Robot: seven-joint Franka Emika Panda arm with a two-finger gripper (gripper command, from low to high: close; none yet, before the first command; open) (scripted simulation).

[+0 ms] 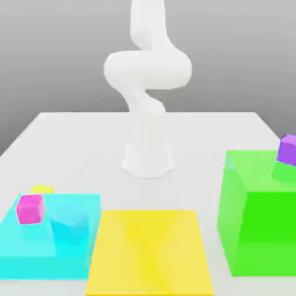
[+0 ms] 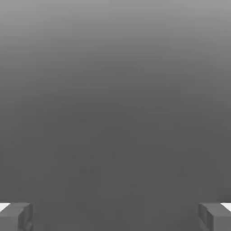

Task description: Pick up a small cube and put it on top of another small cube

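Note:
The small yellow cube lies on the white table just behind the cyan slab, at the exterior view's left; only its top shows. The small magenta-pink cube stands on that slab's far left corner, right in front of the yellow cube. In the hand view my gripper is open, its two grey fingertips far apart with nothing between them, facing a plain grey background. The white arm rises from its base at the table's middle and leaves the picture upward.
A small cyan cube sits on the cyan slab beside the magenta one. A large flat yellow slab lies front centre. A tall green block at the right carries a small purple cube and a small green cube.

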